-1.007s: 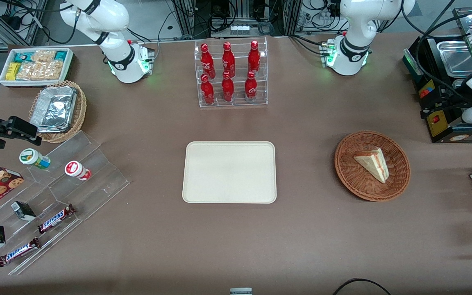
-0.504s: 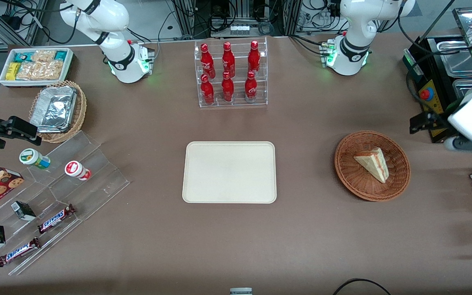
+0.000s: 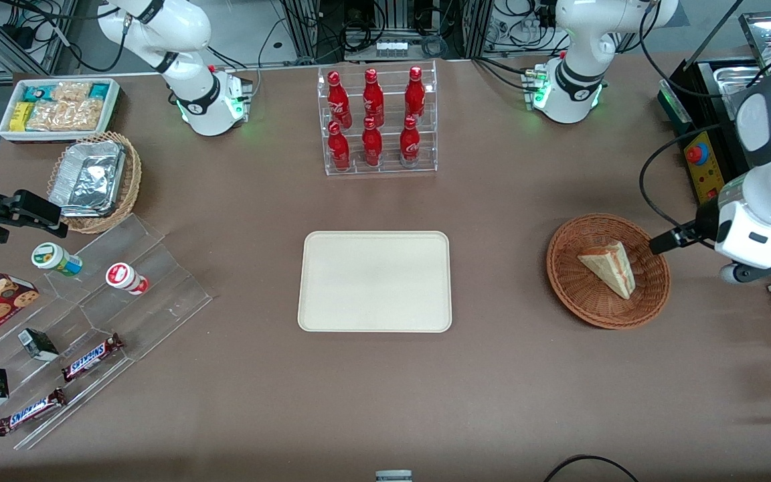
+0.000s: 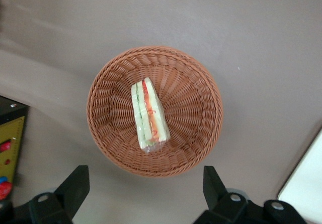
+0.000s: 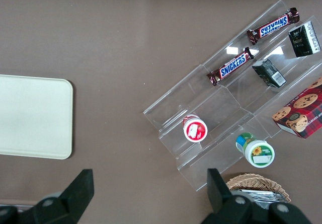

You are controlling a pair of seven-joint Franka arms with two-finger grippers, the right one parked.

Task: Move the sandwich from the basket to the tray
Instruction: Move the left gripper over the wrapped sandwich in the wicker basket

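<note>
- The sandwich [image 3: 607,268] [image 4: 149,114] is a small wedge of pale white bread. Red-orange and green stripes of filling run along its cut edge.
- It lies in the middle of the basket [image 3: 608,270] [image 4: 154,110], resting on the woven bottom. Nothing is touching it.
- The basket is round, shallow and reddish-brown, made of wicker. It sits on the brown table [image 3: 506,375], toward the working arm's end.
- The gripper [image 4: 146,194] hangs up in the air above the basket. Its two black fingers [image 4: 74,189] are spread wide apart and hold nothing. In the front view the white arm [image 3: 760,214] is just beside the basket's rim.
- The tray [image 3: 375,281] [image 4: 304,181] is flat, cream-beige and has round corners. It has nothing on it. It lies in the middle of the table, well apart from the basket.
- A clear rack of red bottles [image 3: 377,120] stands farther from the front camera than the tray.
- Toward the parked arm's end there is a clear stepped stand [image 3: 98,321] with Snickers bars [image 3: 91,357], two small cups and small dark boxes.
- Near it sit a lighter wicker basket with foil containers [image 3: 94,181] and a white bin of snack packets [image 3: 59,108].
</note>
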